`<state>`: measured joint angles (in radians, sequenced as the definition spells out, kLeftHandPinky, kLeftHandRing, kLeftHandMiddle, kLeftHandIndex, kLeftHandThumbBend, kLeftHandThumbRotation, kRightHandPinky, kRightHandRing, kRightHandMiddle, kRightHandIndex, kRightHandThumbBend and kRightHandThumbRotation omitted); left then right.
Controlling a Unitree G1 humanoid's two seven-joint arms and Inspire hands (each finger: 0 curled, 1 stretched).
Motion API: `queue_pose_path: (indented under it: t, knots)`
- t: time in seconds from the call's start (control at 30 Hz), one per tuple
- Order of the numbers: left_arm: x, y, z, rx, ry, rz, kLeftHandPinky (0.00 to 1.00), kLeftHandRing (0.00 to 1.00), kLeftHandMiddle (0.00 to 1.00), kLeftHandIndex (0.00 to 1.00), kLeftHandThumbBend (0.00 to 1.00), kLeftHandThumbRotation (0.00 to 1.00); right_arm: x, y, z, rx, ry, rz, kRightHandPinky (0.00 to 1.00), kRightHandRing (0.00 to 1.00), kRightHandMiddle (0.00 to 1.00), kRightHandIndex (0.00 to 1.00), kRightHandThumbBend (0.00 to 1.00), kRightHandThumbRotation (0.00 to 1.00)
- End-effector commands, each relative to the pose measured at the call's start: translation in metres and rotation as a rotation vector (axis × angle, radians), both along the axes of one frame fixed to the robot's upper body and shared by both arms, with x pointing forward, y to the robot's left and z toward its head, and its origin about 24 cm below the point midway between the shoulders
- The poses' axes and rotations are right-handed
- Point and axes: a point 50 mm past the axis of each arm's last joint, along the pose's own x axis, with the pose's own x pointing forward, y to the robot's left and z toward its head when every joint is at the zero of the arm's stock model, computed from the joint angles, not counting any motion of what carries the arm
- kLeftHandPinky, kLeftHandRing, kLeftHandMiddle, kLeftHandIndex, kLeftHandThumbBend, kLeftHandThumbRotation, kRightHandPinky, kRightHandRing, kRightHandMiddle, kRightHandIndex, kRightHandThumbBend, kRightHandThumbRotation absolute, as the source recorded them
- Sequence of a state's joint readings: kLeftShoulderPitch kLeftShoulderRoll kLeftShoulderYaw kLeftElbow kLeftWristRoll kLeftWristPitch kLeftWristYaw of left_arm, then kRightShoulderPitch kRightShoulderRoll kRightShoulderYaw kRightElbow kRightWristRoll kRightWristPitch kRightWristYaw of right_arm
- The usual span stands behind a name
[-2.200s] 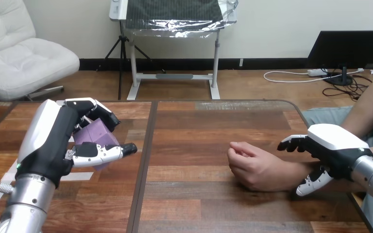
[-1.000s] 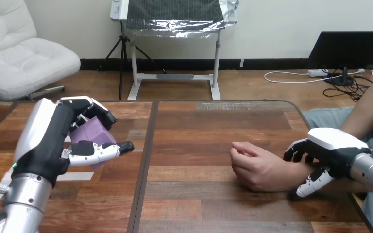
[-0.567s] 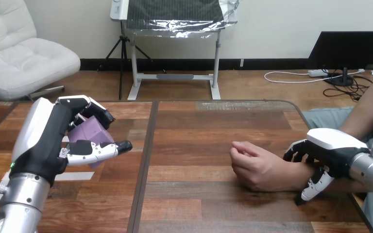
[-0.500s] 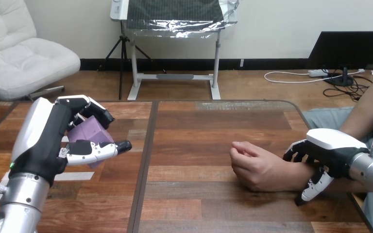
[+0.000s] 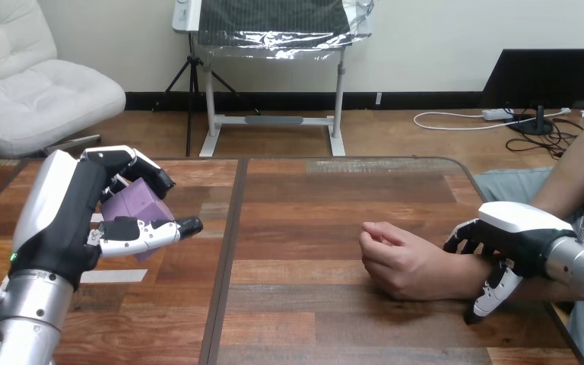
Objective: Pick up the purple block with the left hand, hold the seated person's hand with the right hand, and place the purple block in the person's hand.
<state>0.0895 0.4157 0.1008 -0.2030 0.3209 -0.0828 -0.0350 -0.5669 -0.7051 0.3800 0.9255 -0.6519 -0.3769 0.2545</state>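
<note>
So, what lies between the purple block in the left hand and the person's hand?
Nothing: bare wooden table, crossed by one dark seam, in the head view.

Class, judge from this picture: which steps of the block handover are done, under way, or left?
Done: the left hand holds the purple block above the table. In hand: the right hand curls fingers and thumb round the person's wrist. Left: carrying the block across to the person's hand, which lies loosely closed.
</note>
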Motion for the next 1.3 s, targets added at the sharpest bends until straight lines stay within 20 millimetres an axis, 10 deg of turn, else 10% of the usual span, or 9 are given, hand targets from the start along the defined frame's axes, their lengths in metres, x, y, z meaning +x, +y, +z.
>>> queue_pose_path:
  t: [0.0,0.6,1.27]
  knots:
    - [0.0051,-0.0029,0.0253,-0.002,-0.129,-0.024,0.29,0.34,0.4,0.42,0.62,0.0,-0.0208,-0.0051,-0.0374,-0.034,0.172,-0.066,0.45,0.6,0.68,0.75,1.0,0.0]
    - [0.0056,-0.0024,0.0259,0.001,-0.126,-0.024,0.29,0.34,0.4,0.42,0.61,0.0,-0.0192,-0.0045,-0.0362,-0.057,0.161,-0.064,0.44,0.56,0.65,0.68,0.94,0.0]
    - [0.0062,-0.0027,0.0247,-0.008,-0.115,-0.018,0.29,0.34,0.4,0.43,0.61,0.0,-0.0191,-0.0033,-0.0376,-0.059,0.131,-0.056,0.15,0.22,0.33,0.51,0.89,0.0]
